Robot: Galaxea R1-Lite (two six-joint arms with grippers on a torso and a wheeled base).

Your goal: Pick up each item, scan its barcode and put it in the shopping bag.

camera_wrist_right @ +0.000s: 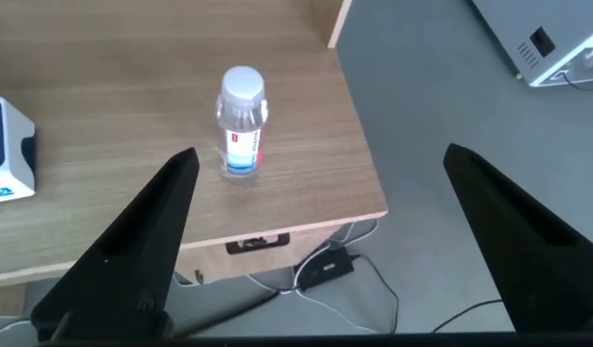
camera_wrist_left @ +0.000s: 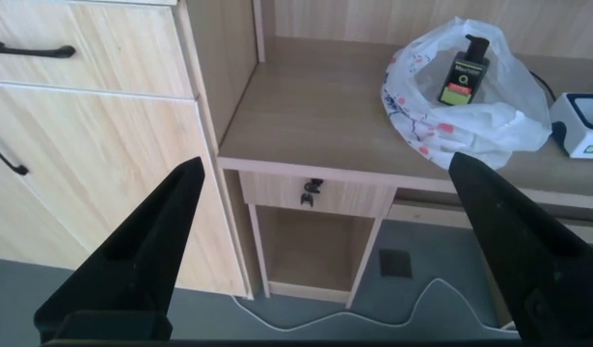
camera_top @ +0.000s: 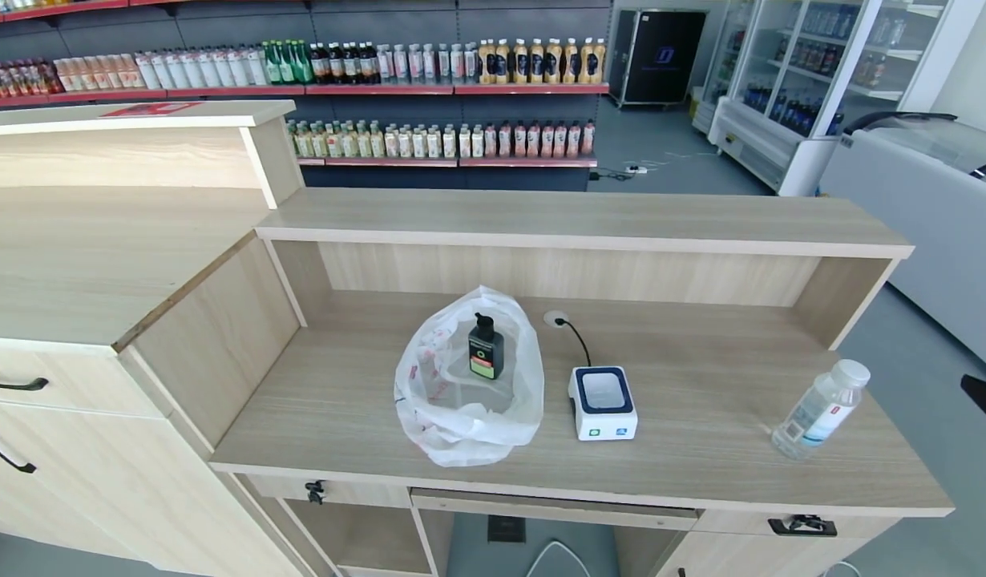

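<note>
Bag sits open at mid counter, with a dark pump bottle upright inside. Scanner stands just right of the bag. Water bottle stands upright at the right end, near the front edge. Left gripper and right gripper are spread wide and empty, on the counter's near side.

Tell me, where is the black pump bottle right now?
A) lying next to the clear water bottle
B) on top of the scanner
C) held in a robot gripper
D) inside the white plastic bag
D: the black pump bottle stands upright inside the open white plastic bag, to the left of the scanner, while the clear bottle stands apart on the scanner's other side.
</note>
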